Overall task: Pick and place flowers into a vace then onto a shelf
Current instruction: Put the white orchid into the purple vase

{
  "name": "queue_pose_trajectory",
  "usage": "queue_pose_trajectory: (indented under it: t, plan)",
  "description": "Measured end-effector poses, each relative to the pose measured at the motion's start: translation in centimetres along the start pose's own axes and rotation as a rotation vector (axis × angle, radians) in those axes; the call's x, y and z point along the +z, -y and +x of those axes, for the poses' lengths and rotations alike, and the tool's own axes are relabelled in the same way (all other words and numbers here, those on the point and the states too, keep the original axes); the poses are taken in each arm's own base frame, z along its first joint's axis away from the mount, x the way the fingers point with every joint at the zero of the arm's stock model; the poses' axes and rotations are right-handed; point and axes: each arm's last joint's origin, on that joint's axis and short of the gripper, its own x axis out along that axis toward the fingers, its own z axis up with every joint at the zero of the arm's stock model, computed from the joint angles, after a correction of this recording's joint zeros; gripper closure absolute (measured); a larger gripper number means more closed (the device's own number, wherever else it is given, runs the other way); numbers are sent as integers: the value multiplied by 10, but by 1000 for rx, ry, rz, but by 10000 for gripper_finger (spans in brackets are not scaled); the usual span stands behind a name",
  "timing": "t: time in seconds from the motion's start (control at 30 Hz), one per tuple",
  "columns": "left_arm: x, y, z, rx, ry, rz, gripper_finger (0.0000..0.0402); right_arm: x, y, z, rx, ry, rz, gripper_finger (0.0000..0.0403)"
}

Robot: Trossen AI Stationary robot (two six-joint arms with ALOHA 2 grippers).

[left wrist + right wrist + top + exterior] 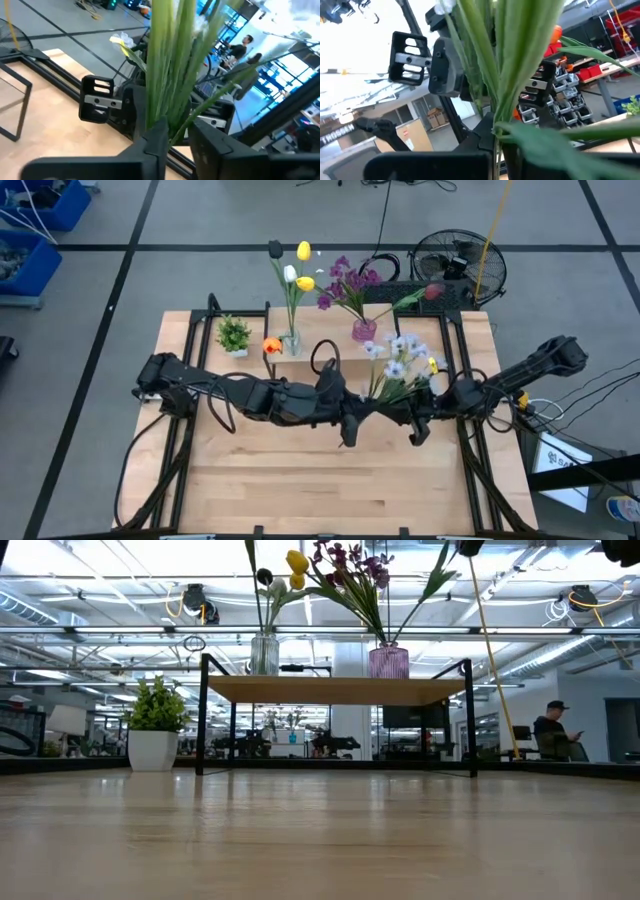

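In the high view, a small green plant in a white pot [234, 335] stands at the left of the worktop [300, 490], in the upper left part of the wooden board. Just right of it is the shelf [320, 345], in the upper middle of the frame. On the shelf a clear glass vase [290, 343] holds white, yellow and dark tulips [297, 270], and an orange tulip [271, 346] shows beside its left edge. Further right on the shelf a pink vase [364, 331] holds dark purple flowers [345, 283].

Below the shelf, in the middle of the frame, the two arms meet. The left claw [349, 423] is slightly parted around the green stems of a pale lilac-white blossom spray [400, 360]; in the left wrist view the stems [172, 75] pass between its fingers [155, 145]. Right of it, the right claw [418, 423] is closed on the same stems, which rise past it in the right wrist view [505, 70]. The blossoms lie between the arms and the shelf, right of centre.
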Motion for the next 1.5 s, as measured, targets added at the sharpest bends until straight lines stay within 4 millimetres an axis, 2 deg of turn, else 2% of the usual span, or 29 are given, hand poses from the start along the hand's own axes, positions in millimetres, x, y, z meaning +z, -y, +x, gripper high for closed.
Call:
queue_pose_trajectory:
  t: [0.17, 0.3, 0.43, 0.57, 0.7, 0.83, 1.03, 1.17, 1.3, 1.5]
  plan:
    - [-1, 1, 0, -42, -31, -2, 272, 3, -4, -4, -8, 3, -74, 398]
    - [8, 5, -8, -83, -12, -21, 243, 22, -6, -13, -94, 100, -185, 400]
    - [28, 11, -25, -110, 40, -45, 233, 47, -7, -26, -192, 201, -320, 401]
    - [47, 16, -43, -111, 130, -33, 232, 70, -6, -42, -381, 279, -506, 401]
    - [63, 22, -58, -131, 224, 16, 232, 79, -1, -47, -546, 256, -699, 402]
    - [70, 22, -61, -114, 270, 62, 231, 85, 0, -40, -587, 200, -797, 402]
    - [70, 17, -58, -86, 261, 66, 231, 103, 3, -17, -649, 123, -884, 402]
    - [70, 15, -56, -74, 249, 68, 231, 106, 15, -1, -720, 71, -878, 402]
    - [70, 15, -57, -76, 253, 67, 231, 97, 34, 10, -714, -8, -870, 402]
    - [69, 16, -57, -94, 239, 69, 231, 95, 55, 17, -772, 5, -812, 401]
